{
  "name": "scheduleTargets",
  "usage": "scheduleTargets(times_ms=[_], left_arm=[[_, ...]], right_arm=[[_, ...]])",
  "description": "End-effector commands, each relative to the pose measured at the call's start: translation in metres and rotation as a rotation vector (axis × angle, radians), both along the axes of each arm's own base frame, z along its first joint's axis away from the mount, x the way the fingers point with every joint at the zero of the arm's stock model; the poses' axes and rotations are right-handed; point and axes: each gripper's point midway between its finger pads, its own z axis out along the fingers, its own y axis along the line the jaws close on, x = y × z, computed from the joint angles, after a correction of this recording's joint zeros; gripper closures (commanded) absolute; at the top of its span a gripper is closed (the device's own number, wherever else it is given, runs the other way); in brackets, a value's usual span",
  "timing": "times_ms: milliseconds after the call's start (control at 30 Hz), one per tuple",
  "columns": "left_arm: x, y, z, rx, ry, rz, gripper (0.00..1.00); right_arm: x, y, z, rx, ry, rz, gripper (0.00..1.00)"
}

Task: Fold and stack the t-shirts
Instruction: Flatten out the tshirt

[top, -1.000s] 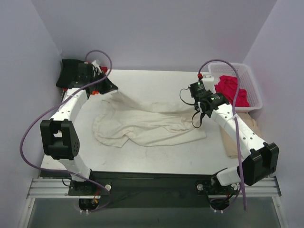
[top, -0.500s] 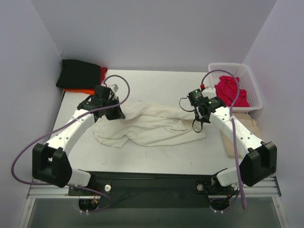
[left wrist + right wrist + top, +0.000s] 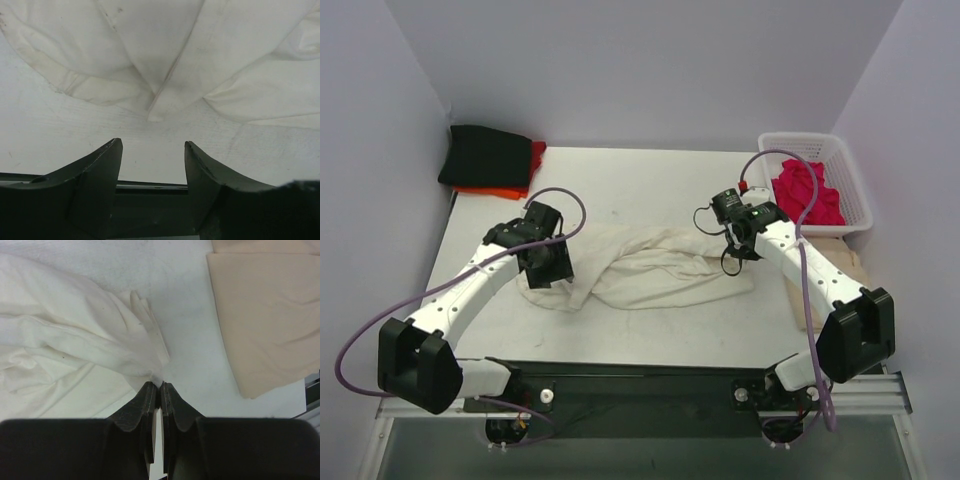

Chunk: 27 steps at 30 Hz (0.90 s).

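left gripper (image 3: 152,142) dropped cream shirt (image 3: 660,268), swung nearer, jaws wide | right gripper (image 3: 155,385) jaws pressed together at hem | still crumpled; crimson shirt (image 3: 808,190) waiting, black shirt (image 3: 485,155) folded

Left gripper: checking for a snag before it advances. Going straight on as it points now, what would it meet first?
Probably the bare table just ahead of the open left gripper, since it seems angled down. A little further on lies the cream-white t-shirt, its folded edge nearest. Depth is unclear.
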Motion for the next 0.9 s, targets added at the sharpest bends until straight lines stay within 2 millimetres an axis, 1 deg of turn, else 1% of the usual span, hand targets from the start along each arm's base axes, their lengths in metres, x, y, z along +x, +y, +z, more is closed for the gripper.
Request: scheduleTargets(times_ms=[0,133,300,400,433,500,600,633,700,733,867], left_arm=[[0.000,0.003,0.004,0.010,-0.021,0.035,0.36],[-0.002,-0.007,-0.007,-0.033,0.012,0.023,0.36],[-0.011,-0.015,-0.018,-0.067,0.072,-0.039,0.40],[-0.019,-0.018,-0.032,-0.075,0.129,-0.052,0.43],[-0.017,-0.022,-0.034,-0.089,0.125,-0.058,0.44],[-0.021,-0.024,-0.045,-0.098,0.154,-0.063,0.45],[-0.023,-0.022,-0.056,-0.086,0.177,-0.065,0.46],[-0.019,-0.024,-0.058,-0.096,0.163,-0.070,0.46],[-0.019,-0.028,-0.064,-0.116,0.171,-0.067,0.46],[-0.013,-0.031,-0.065,-0.130,0.149,-0.068,0.46],[-0.002,-0.033,-0.072,-0.138,0.107,-0.066,0.48]], right_arm=[[-0.004,-0.006,0.006,-0.023,0.009,-0.022,1.00],[-0.005,-0.007,0.006,-0.028,0.009,-0.022,1.00],[-0.005,-0.008,0.007,-0.033,0.007,-0.020,1.00],[-0.006,-0.009,0.005,-0.038,0.014,-0.020,1.00],[-0.006,-0.009,0.004,-0.039,0.016,-0.022,1.00],[-0.007,-0.009,0.003,-0.038,0.021,-0.022,1.00],[-0.006,-0.009,0.004,-0.043,0.020,-0.020,1.00],[-0.007,-0.010,0.004,-0.045,0.021,-0.020,1.00],[-0.004,-0.010,0.005,-0.048,0.017,-0.019,1.00],[-0.005,-0.010,0.005,-0.048,0.020,-0.016,1.00],[-0.001,-0.009,0.009,-0.054,0.014,-0.009,1.00]])
